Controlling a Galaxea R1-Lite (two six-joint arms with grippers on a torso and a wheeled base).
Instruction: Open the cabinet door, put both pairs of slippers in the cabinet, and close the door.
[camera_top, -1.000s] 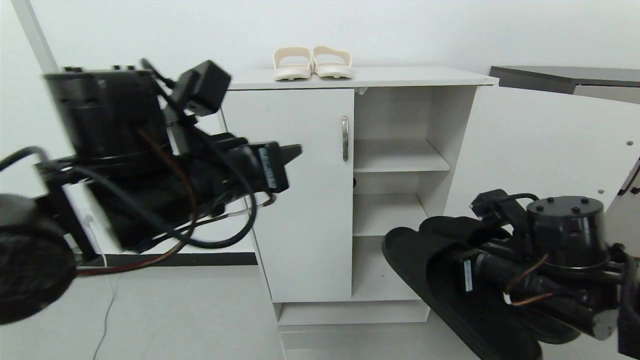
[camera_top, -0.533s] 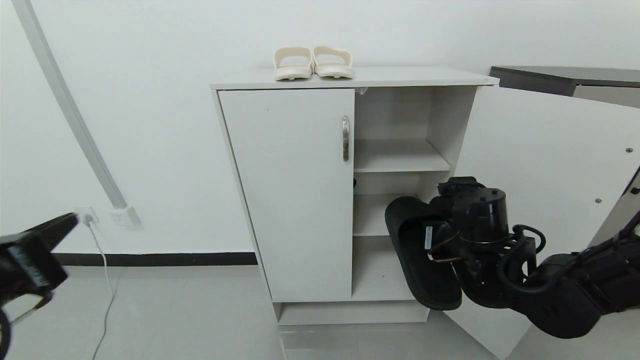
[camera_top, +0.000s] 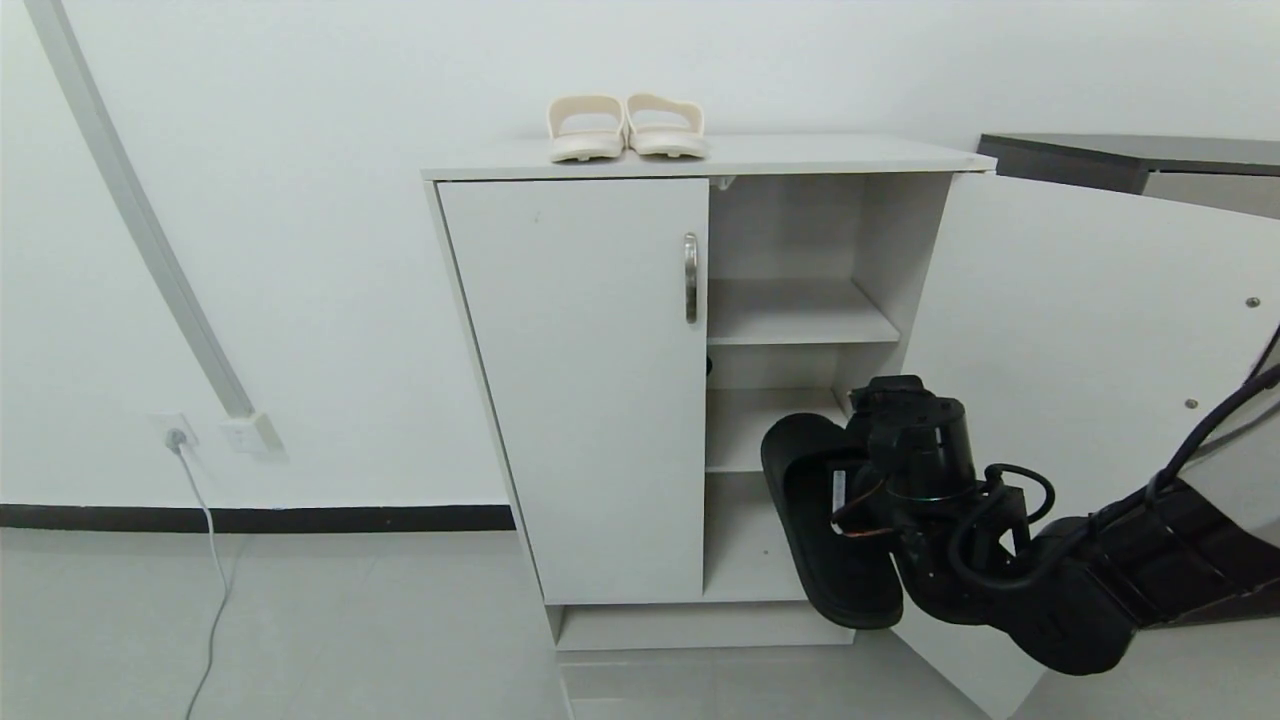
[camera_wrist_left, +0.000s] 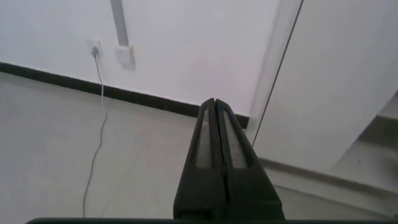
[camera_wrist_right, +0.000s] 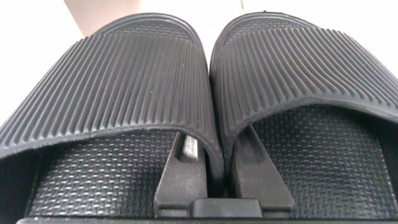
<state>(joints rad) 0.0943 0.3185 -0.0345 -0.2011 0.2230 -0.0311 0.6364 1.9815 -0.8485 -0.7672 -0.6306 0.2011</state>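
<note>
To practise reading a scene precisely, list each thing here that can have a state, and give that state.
right cabinet door, swung open.
left cabinet door, shut.
black slippers, gripped as a pair, in the air, not yet shelved.
beige slippers, resting on the cabinet top.
right pincer, shut on the black slippers.
left pincer, shut, holding nothing.

Left end effector (camera_wrist_left: 214, 109) pressed closed — right end effector (camera_top: 848, 490) extended forward, clamping the black slippers (camera_top: 835, 560).
</note>
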